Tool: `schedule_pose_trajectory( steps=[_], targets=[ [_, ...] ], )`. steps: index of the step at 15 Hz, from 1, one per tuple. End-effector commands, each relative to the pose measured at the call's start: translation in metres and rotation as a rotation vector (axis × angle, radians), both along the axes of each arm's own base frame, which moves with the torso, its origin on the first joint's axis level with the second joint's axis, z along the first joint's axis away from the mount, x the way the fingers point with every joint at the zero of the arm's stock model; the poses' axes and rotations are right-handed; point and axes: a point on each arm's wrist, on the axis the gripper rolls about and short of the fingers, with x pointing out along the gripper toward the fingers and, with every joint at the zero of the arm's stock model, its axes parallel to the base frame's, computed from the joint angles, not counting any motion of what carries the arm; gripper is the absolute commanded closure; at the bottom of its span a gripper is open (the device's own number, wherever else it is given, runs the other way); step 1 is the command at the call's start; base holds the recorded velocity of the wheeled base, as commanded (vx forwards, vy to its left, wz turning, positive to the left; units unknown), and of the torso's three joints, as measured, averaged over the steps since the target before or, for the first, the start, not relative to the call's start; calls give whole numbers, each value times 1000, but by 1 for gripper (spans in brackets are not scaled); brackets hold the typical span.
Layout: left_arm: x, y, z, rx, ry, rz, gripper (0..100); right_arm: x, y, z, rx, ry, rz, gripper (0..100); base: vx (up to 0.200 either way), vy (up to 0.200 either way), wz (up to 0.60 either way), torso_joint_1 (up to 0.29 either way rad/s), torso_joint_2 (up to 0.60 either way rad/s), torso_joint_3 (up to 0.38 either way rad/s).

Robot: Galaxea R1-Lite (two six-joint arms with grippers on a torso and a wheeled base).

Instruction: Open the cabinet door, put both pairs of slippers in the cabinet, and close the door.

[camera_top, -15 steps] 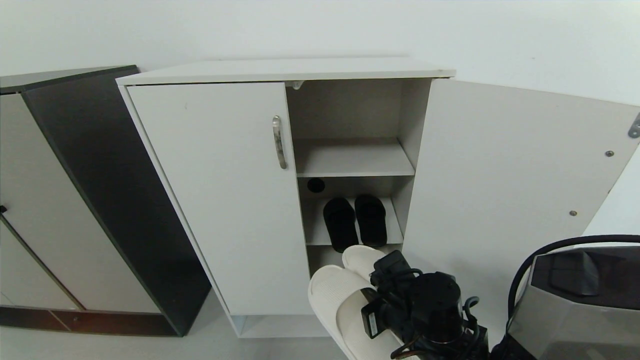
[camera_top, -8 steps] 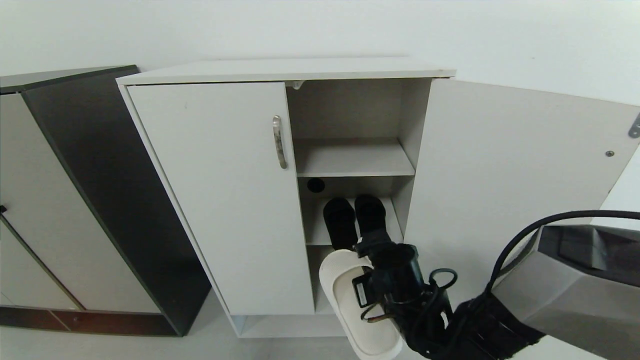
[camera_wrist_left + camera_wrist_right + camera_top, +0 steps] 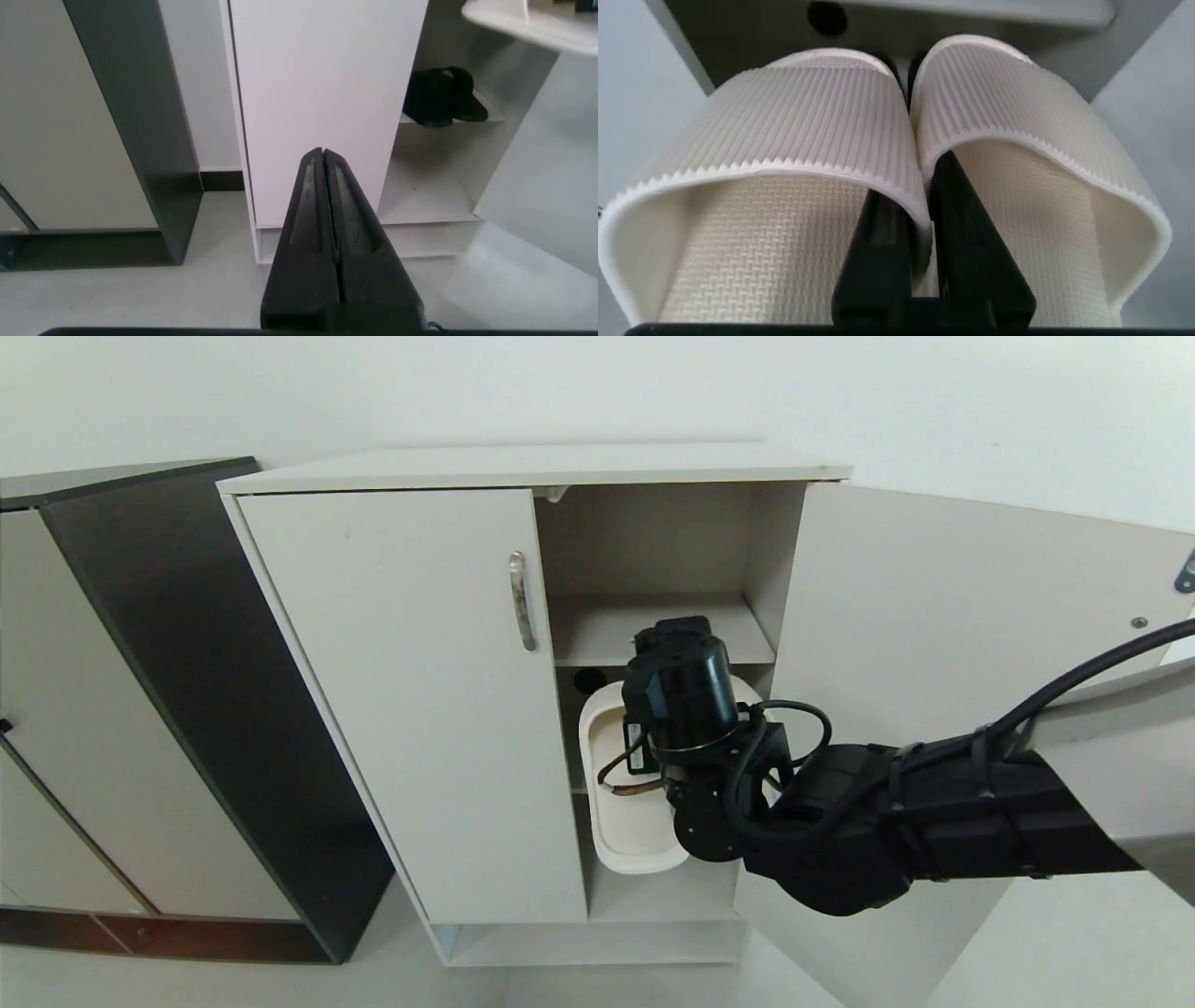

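The white slippers have ribbed straps. The right gripper clamps their adjoining inner edges, its arm extended into the cabinet.

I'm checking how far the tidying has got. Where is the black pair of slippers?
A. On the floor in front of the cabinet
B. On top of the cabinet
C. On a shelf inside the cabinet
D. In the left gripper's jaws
C: the black slippers lie side by side on a shelf inside the open cabinet, while the right gripper holds the white slippers.
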Motion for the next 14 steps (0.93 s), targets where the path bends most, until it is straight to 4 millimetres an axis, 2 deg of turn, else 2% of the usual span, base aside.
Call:
schedule_pose_trajectory(
  steps=[1,8,14],
  targets=[
    [0,0,0,0,1,2,100,-3,-1,17,30,-31,6,100,0,0,0,0,0,0],
    [0,0,0,1,1,0,100,0,1,20,45,-43,5,100,0,0,0,0,0,0],
    [0,0,0,1,2,0,100,2,2,20,52,-49,2,100,200,0,0,-1,3,2]
  ],
)
